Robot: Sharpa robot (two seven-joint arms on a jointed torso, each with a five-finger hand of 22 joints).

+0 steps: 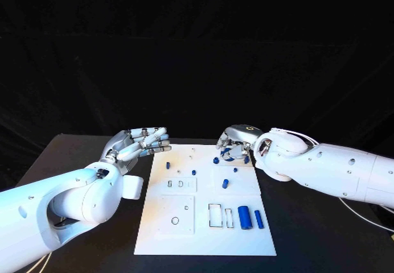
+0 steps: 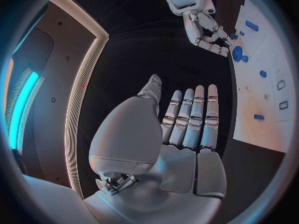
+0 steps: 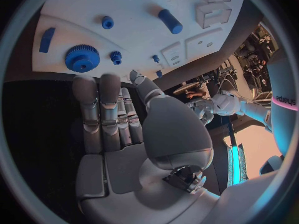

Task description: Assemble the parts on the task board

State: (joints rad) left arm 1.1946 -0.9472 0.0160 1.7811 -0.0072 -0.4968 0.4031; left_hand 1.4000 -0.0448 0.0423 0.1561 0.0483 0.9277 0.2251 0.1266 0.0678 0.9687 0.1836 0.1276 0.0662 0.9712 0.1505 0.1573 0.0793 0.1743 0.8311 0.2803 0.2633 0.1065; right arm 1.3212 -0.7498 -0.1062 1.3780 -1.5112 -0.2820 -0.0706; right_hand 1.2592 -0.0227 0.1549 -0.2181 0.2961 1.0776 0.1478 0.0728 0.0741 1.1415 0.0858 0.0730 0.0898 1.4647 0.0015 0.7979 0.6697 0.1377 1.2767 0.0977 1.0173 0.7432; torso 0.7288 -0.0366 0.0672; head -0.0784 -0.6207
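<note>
The white task board lies in the middle of the table. A large blue gear sits at its far right corner, with a small blue gear beside it. My right hand hovers just behind that corner, fingers stretched toward the large gear and holding nothing; I cannot tell if the fingertips touch it. My left hand floats off the board's far left corner, fingers straight and empty. Small blue pegs stand on the far half. Two blue cylinders lie near the right edge.
Rectangular slots and a recessed plate with an oval hole mark the board's near half. Black table surrounds the board. A white block on my left wrist hangs close to the board's left edge.
</note>
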